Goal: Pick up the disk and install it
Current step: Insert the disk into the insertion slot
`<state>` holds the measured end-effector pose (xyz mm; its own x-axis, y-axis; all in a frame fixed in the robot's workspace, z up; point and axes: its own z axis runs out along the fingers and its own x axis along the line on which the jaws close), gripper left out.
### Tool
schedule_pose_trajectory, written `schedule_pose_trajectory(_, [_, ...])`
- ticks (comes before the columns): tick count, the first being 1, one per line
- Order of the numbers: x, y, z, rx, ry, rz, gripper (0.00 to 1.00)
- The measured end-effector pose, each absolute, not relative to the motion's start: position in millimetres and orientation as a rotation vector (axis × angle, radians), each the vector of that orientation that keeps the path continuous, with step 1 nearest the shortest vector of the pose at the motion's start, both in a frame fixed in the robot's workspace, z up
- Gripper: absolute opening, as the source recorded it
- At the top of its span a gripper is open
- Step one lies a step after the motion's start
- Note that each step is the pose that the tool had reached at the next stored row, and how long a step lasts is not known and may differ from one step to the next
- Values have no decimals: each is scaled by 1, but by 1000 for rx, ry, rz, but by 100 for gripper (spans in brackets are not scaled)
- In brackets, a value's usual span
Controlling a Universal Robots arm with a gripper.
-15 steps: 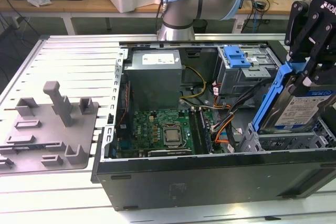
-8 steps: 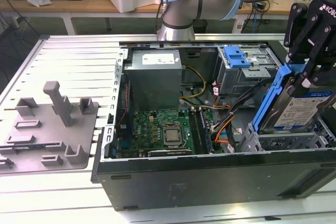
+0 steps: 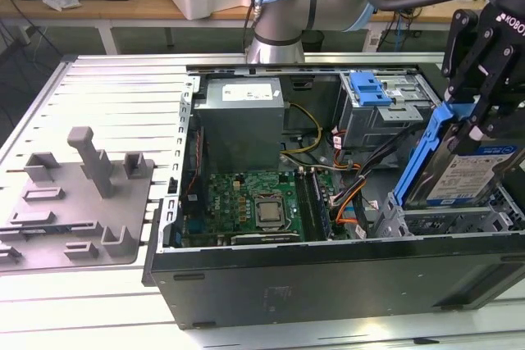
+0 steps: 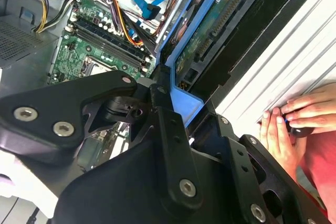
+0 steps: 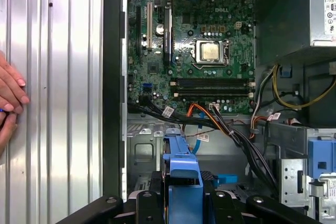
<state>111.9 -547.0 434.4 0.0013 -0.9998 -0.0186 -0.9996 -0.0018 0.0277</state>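
Disk [image 3: 467, 174] in its blue carrier [image 3: 420, 149] is hanging over the open computer case [image 3: 328, 284], above the corner of the case that is lying toward the desk's [image 3: 107, 88] edge on the exterior view's right. The hand [image 3: 474, 116] is clamping on the upper end of the carrier, with one finger on each side of the blue frame. I think it is gripping the plastic frame because this gives a firm hold away from the label and the circuit board.

The disk is standing steeply and not flat. Its label is facing the exterior view and its lower end is pointing down to the drive cage [image 3: 431, 223]. To my judgement this tilt is letting the low end meet the cage first. I cannot tell whether it is touching the cage already, but it is not seated yet.

The case is lying on its side with the cover off, so the motherboard [image 3: 254, 194] is facing up and the arm is reaching in from above. A bundle of cables [image 3: 349, 190] is running just beside the cage, and they could catch the carrier. The grey power-supply box [image 3: 242, 120] is sitting well apart, and a smaller blue bracket [image 3: 371, 88] is sitting further back.

A person's fingers [image 4: 315, 109] are over the ribbed desk, well away from the case wall and the hand.
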Motion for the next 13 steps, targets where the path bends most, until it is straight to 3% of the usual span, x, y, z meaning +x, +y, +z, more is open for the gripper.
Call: schedule_pose_trajectory(13, [112,-547,428,2218,-2215,-52,37])
